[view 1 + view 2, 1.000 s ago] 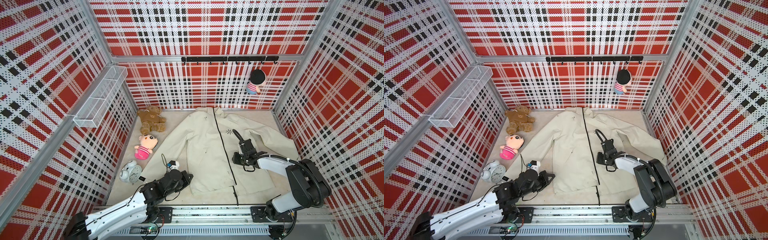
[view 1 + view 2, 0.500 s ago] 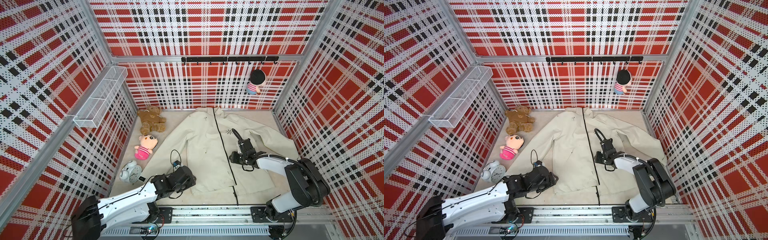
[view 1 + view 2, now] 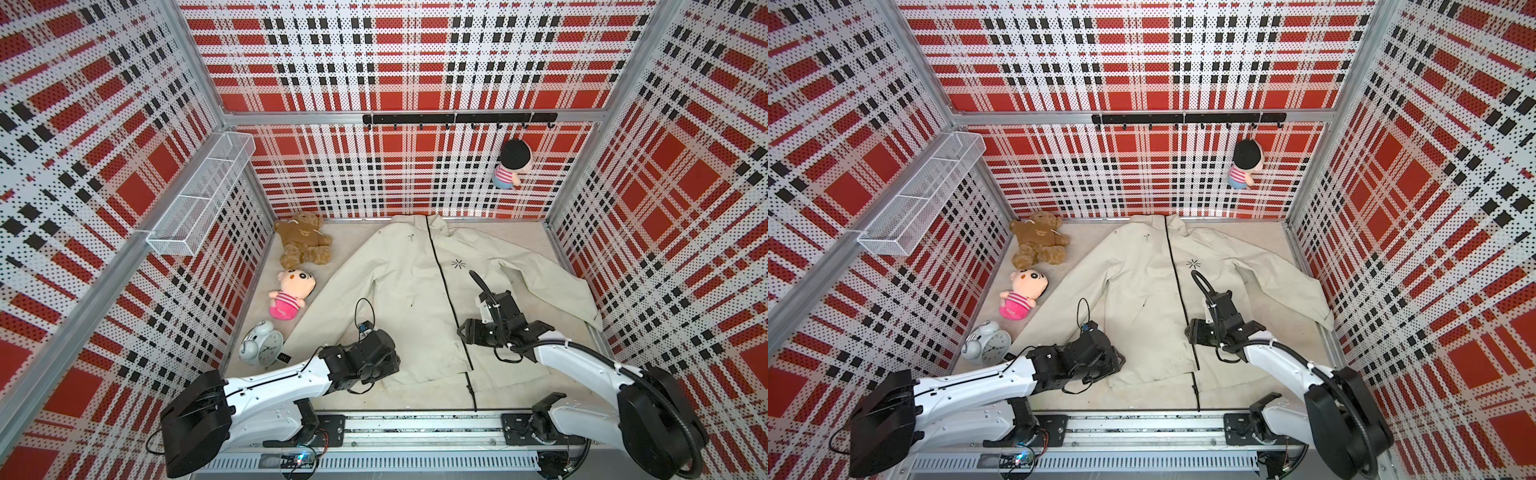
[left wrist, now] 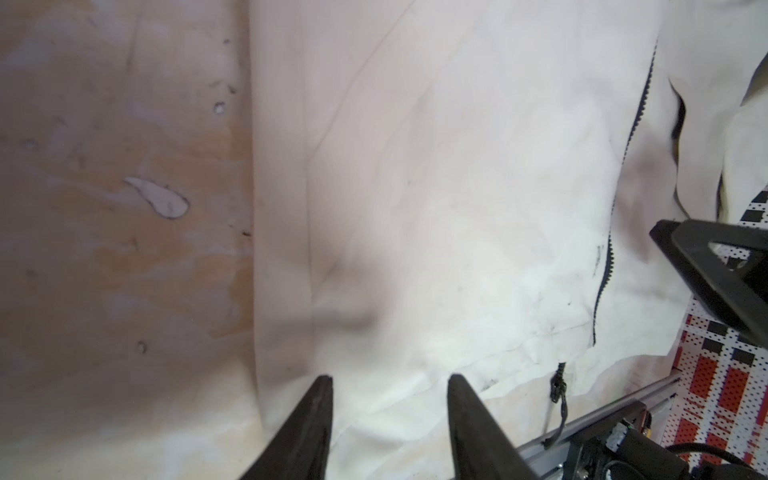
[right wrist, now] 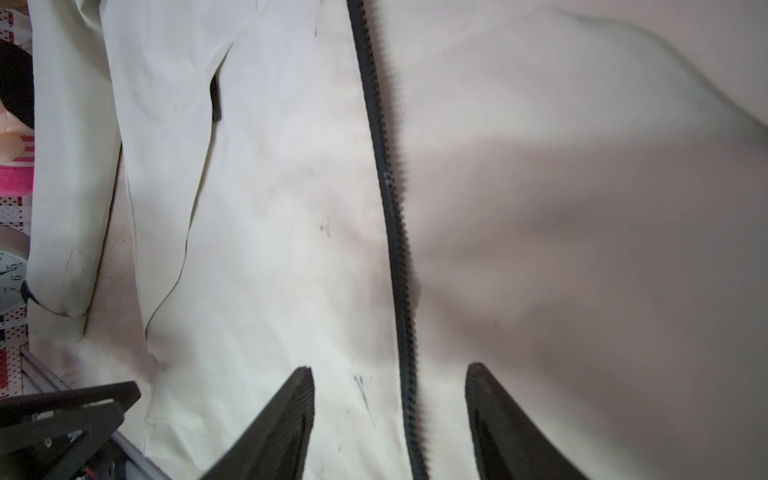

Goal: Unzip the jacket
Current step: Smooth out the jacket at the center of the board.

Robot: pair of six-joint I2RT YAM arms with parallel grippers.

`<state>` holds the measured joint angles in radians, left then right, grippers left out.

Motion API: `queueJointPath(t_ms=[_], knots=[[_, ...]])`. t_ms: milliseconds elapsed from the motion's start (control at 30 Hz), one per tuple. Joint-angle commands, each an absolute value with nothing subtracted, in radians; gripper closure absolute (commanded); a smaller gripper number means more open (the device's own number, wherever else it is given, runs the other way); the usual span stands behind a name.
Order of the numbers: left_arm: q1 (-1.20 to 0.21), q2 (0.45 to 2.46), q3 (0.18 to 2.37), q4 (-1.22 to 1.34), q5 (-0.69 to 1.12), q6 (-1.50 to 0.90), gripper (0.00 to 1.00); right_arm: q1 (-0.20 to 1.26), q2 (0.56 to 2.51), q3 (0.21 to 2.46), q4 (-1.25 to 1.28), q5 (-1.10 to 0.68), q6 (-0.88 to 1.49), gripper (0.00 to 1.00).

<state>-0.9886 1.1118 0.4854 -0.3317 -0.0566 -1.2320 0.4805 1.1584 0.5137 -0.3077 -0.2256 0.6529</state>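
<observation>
The cell is enclosed by red, black and white plaid perforated wall panels [image 3: 415,62], and a large cream long-sleeved fabric jacket [image 3: 407,299] [image 3: 1138,299] is seen in both top views, spread flat and front-up on the beige floor mat [image 3: 357,237], collar toward the back wall and hem toward the robot's base rail. A white wire-mesh basket [image 3: 199,203] is fixed to one side wall. Beside the jacket's sleeve, a brown plush teddy bear [image 3: 303,245], a pink plush doll [image 3: 291,295] and a white twin-bell alarm clock [image 3: 262,345] are laid in a row along that wall. The left gripper [image 3: 390,361] [image 4: 388,378] is held low over the jacket's lower corner near the hem; its fingers are parted and nothing is held between them. The right gripper [image 3: 462,332] [image 5: 390,368] is poised over the jacket front, its fingers spread to either side of the black front zipper [image 5: 395,232] [image 3: 446,299], with nothing gripped. Near the hem the two front edges are seen apart, and a small dark zipper slider [image 4: 557,388] is seen there.
</observation>
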Motion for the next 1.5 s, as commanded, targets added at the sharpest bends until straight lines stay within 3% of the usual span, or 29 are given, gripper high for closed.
queueJointPath(t_ms=[0, 467, 900, 1133, 1467], knots=[[-0.977, 1.099, 0.483, -0.288, -0.055, -1.225, 0.55, 0.502, 1.098, 0.461, -0.384, -0.263, 0.706, 0.41], [-0.915, 0.977, 0.433, -0.314, -0.078, -1.215, 0.56, 0.607, 1.107, 0.37, -0.315, -0.301, 0.783, 0.52], [-0.879, 0.877, 0.38, -0.334, -0.077, -1.221, 0.58, 0.666, 1.176, 0.383, -0.304, -0.269, 0.813, 0.7], [-0.868, 0.829, 0.391, -0.353, -0.114, -1.21, 0.61, 0.724, 1.18, 0.504, -0.414, -0.208, 0.797, 0.88], [-0.81, 0.723, 0.454, -0.488, -0.187, -1.13, 0.62, 0.905, 1.284, 0.745, -0.534, -0.113, 0.808, 0.99]])
